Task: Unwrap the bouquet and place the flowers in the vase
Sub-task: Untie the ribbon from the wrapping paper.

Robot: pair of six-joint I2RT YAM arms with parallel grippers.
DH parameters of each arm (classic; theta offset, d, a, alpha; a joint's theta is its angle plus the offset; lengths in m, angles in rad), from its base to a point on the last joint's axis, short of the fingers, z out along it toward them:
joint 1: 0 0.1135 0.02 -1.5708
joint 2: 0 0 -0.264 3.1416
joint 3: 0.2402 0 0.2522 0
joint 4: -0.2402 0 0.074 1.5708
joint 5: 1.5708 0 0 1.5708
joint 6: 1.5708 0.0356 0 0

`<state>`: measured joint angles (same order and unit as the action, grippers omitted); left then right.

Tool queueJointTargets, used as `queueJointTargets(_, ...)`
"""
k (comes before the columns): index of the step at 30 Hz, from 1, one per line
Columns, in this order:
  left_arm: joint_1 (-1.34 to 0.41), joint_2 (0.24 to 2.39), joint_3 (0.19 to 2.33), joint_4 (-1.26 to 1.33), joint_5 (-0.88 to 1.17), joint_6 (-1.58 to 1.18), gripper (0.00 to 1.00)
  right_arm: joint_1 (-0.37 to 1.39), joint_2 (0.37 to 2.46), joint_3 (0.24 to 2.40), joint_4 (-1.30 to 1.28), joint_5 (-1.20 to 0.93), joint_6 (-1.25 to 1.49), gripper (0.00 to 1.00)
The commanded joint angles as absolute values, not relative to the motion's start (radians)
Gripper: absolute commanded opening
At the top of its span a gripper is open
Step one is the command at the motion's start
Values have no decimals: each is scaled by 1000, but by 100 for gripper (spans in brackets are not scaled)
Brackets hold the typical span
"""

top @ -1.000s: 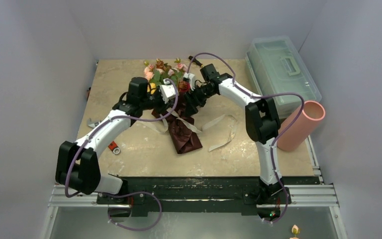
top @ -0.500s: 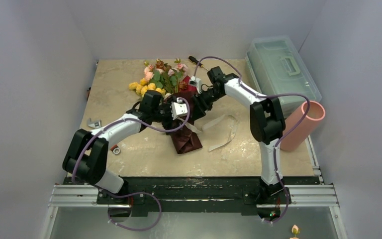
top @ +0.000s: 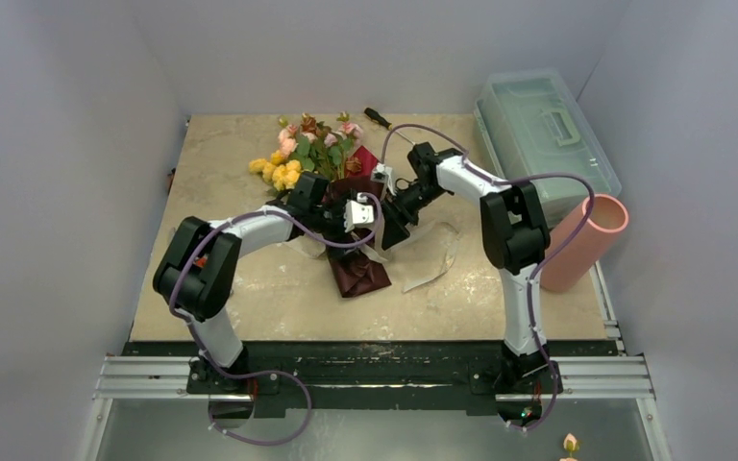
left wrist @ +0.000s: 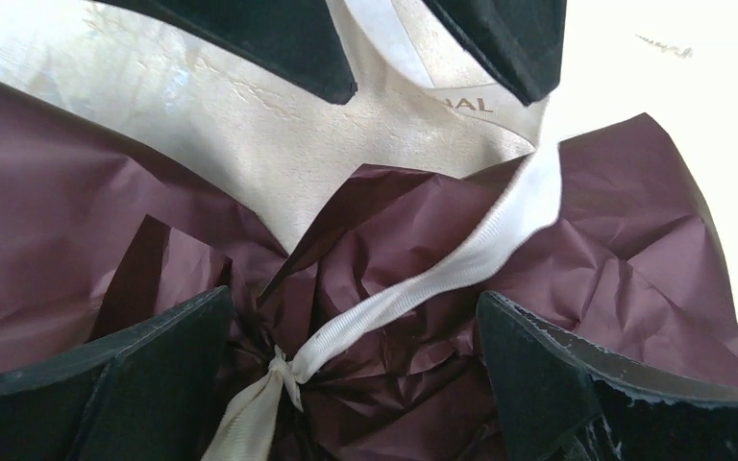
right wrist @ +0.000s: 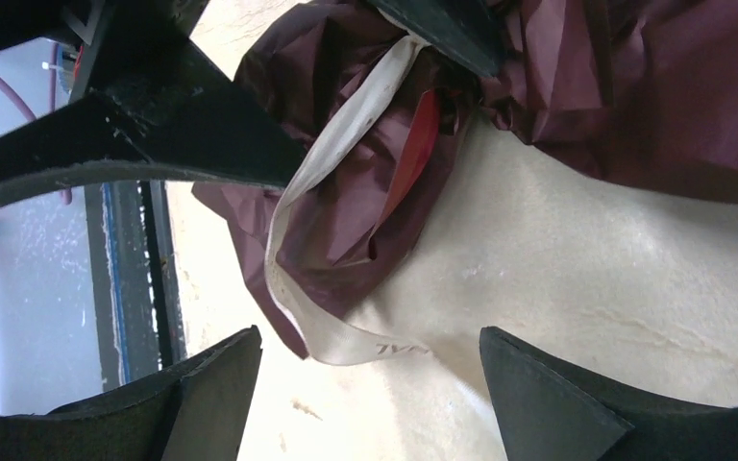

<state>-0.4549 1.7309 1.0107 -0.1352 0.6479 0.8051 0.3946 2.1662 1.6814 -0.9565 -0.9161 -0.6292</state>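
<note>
1. Bouquet (top: pixel 325 158): lies mid-table, heads toward the far edge, wrapped end toward the arm bases.
2. Flowers (top: pixel 283 173): pink, yellow and orange blooms with green leaves. They fan out of the wrap onto the table (top: pixel 250 288), well apart from the vase.
3. Paper (top: pixel 356 275): dark red and crinkled, bunched around the stems and spread flat at the near end.
4. Ribbon (left wrist: pixel 461 264): cream, running across the paper to a knot (left wrist: pixel 283 370). The left wrist view shows it tied, and loose tails trail to the right over the table.
5. Left gripper (left wrist: pixel 354 303): fingers spread wide, one on each side of the knot, low over the paper. They pinch nothing.
6. Right gripper (right wrist: pixel 370 336): fingers also spread wide and empty, facing the left gripper across the gathered paper. A printed ribbon tail lies on the table between them.
7. Vase (top: pixel 586 240): salmon-pink cylinder, standing upright at the table's right edge with its mouth pointing up. It is just beside the box (top: pixel 538 125).
8. Screwdriver (top: pixel 378 117): at the far edge, beyond the flowers.
</note>
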Motion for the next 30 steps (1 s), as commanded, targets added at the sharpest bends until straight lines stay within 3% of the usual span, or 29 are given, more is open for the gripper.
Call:
queueJointTargets(1, -459, 1787, 1050, -103, 678, 779, 100, 410, 2224, 1729, -927, -961, -660, 88)
queueJointTargets(17, -457, 1829, 1044, -50, 657, 727, 100, 423, 2242, 1669, -1178, -995, -931, 84)
queueJointTargets(25, -453, 1827, 1045, -64, 661, 738, 100, 426, 2186, 1569, -1001, -813, -862, 84)
queueJointTargets(30, -451, 1825, 1046, -77, 665, 754, 100, 426, 2159, 1498, -898, -702, -834, 79)
